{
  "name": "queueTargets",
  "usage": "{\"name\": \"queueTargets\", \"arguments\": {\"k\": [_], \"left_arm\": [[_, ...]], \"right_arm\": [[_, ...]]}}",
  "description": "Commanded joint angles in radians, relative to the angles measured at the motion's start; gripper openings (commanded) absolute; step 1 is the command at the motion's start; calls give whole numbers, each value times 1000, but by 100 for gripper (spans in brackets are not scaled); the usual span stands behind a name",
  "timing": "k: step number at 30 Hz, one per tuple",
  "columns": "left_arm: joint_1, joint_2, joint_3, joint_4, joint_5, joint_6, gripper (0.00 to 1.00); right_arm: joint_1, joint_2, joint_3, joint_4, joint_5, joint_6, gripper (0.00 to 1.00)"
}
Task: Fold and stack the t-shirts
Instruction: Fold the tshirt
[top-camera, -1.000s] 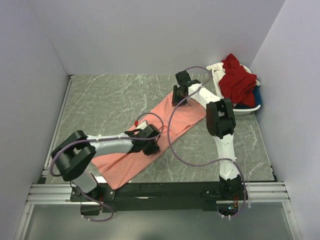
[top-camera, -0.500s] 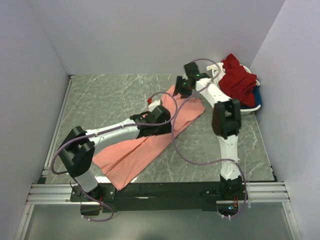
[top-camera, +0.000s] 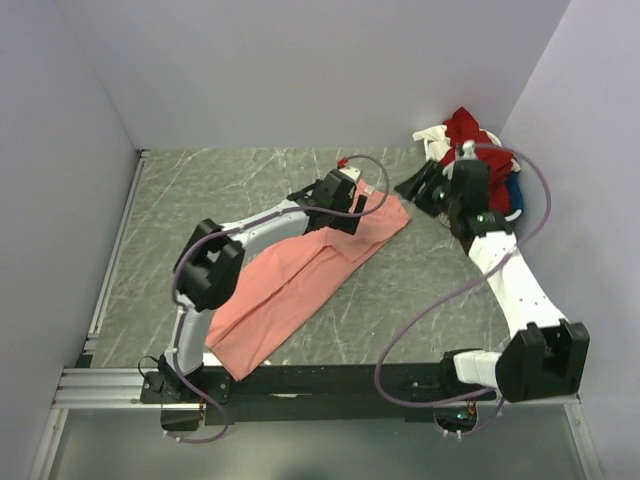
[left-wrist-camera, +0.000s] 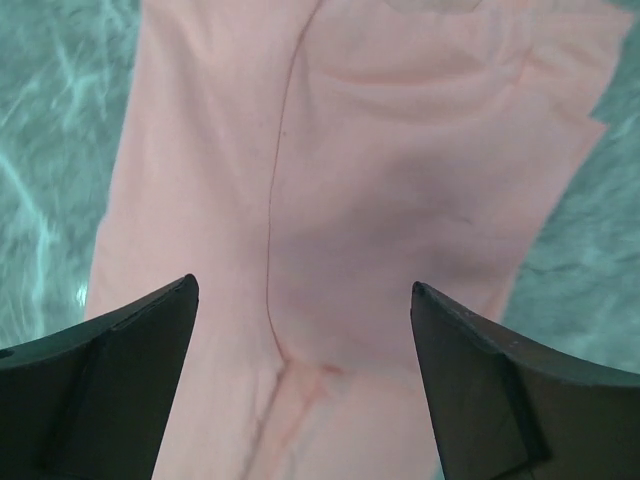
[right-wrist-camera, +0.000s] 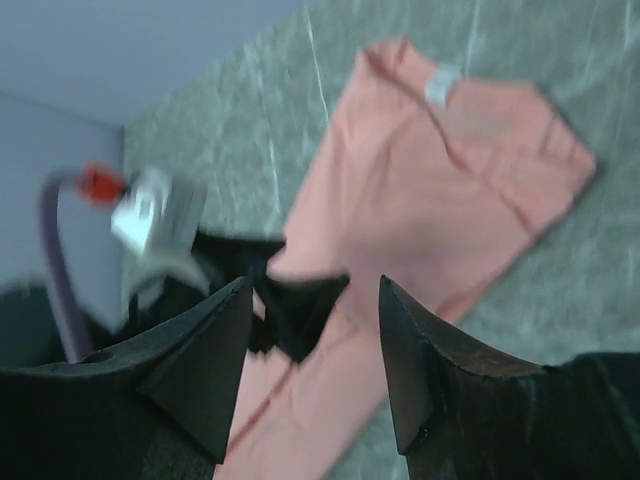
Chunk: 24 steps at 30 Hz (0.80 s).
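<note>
Item: salmon-pink short-sleeved soft cloth t-shirt (top-camera: 300, 285), laid flat as a narrow strip on the grey marbled worktop (top-camera: 220, 190). Its long axis is run from the near left corner toward the far right corner, and the collar end, marked by a small white neck label (right-wrist-camera: 440, 85), is placed farthest. Left gripper (left-wrist-camera: 302, 298): jaws spread wide, nothing pinched, hung directly over the collar half, a lengthwise cloth edge being seen between its fingers. Right gripper (right-wrist-camera: 315, 290): jaws likewise spread, nothing held, positioned off the cloth toward the far right corner, beside the heaped dark red t-shirt (top-camera: 470, 128). The left arm is judged the nearer; a crosswise fold would be carried along the strip toward the near left corner.
</note>
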Motion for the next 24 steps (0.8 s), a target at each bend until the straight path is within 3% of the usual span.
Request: {"name": "queueTargets", "arguments": {"k": [1, 6, 13, 21, 24], "left_arm": [[19, 77, 143, -40, 78, 206, 93], [43, 195, 240, -65, 142, 271, 95], [29, 324, 357, -120, 188, 265, 93], [52, 475, 505, -237, -58, 98, 89], [105, 514, 577, -311, -72, -12, 86]], "right_arm": [[6, -101, -163, 75, -35, 39, 61], [9, -261, -294, 43, -25, 5, 61], [7, -336, -382, 29, -25, -16, 61], [9, -306, -378, 44, -55, -26, 61], [9, -284, -375, 50, -68, -32, 61]]}}
